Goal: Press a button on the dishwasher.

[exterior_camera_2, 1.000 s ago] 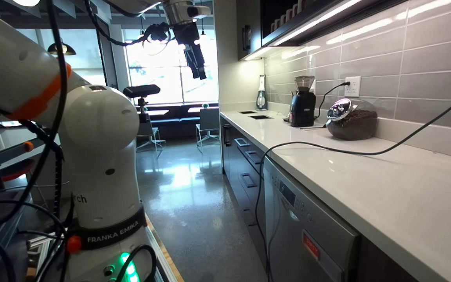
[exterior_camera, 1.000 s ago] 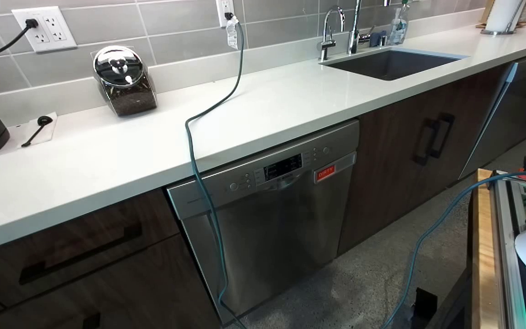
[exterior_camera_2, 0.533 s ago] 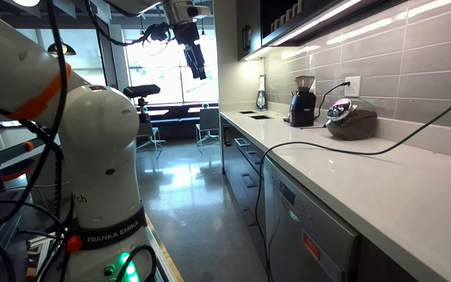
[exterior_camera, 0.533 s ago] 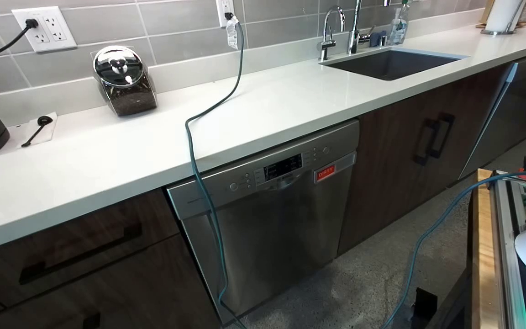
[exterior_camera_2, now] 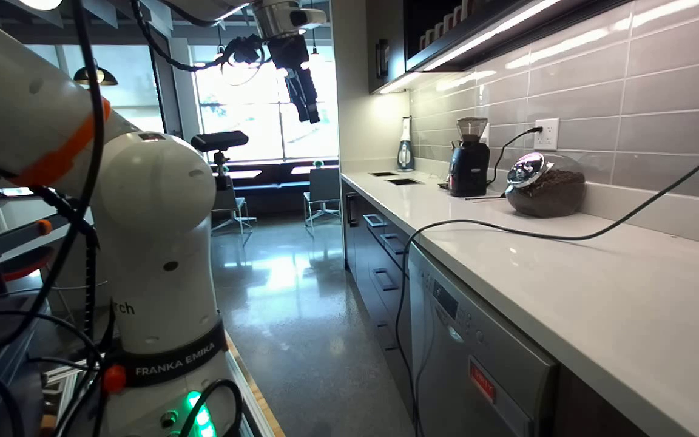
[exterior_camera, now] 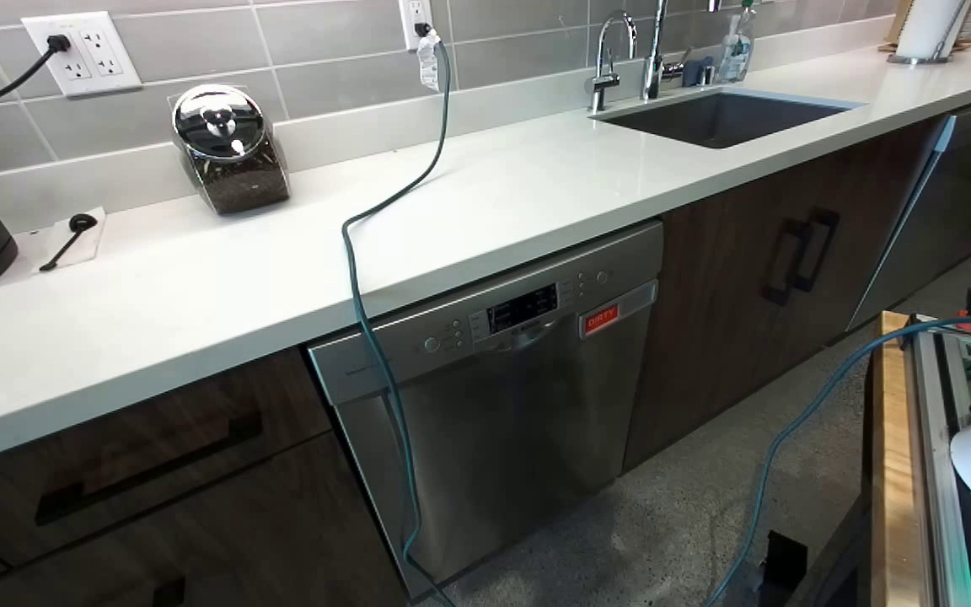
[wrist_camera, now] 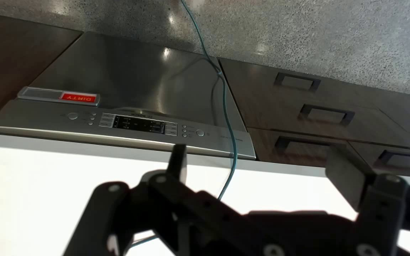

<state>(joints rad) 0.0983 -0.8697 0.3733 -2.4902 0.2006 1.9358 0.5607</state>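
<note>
The dishwasher has a brushed steel front under the counter, and it also shows in an exterior view and upside down in the wrist view. Its top strip bears a dark display, small buttons and a round button at one end, with another round button at the other. A red DIRTY label sits below the strip. My gripper hangs high above the floor, apart from the dishwasher. In the wrist view the gripper has its fingers wide apart with nothing between them.
A teal-black cable runs from the wall outlet over the counter and down across the dishwasher's front. A glass jar and a black grinder stand on the counter. Dark drawers with handles adjoin the dishwasher.
</note>
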